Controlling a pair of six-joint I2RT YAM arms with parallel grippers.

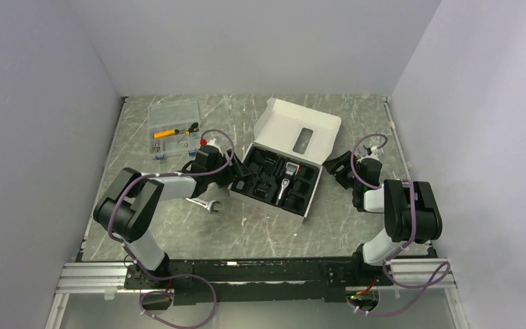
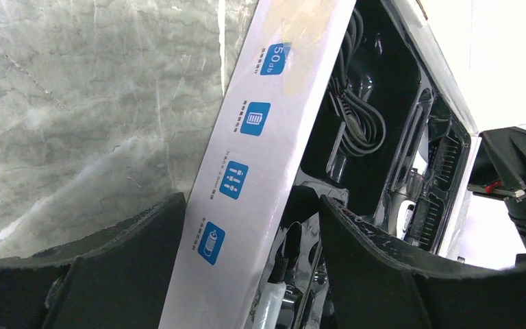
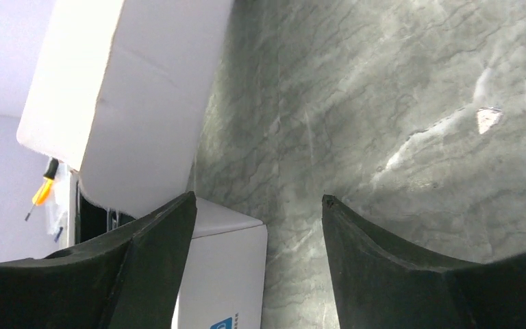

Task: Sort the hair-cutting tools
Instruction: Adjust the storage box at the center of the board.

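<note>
- Jaws apart, the left gripper point(image 2: 250, 205) straddles the left wall of the white box point(image 2: 246, 137).
- We see the right gripper point(image 3: 257, 202) open too, above the table point(image 3: 383, 103) just right of the box.
- The hair clipper point(image 1: 286, 184) lies in the box's black tray point(image 1: 301, 199), at the centre of the top view.
- A silver wrench point(image 1: 204, 204) lies lower left of the box.

Hair clipper point(image 1: 284, 184), apparently inside open box point(image 1: 284, 123)

The box point(image 1: 267, 204) sat mid-table point(image 1: 260, 233), its lid point(image 1: 294, 130) raised behind it. The clipper point(image 1: 286, 181) lay in the middle slot, seemingly with comb attachments point(image 2: 444, 161) alongside. A wrench point(image 1: 204, 204) lay off the box's front-left corner, and a case point(image 1: 173, 106) stood near the table's back-left corner.
</note>
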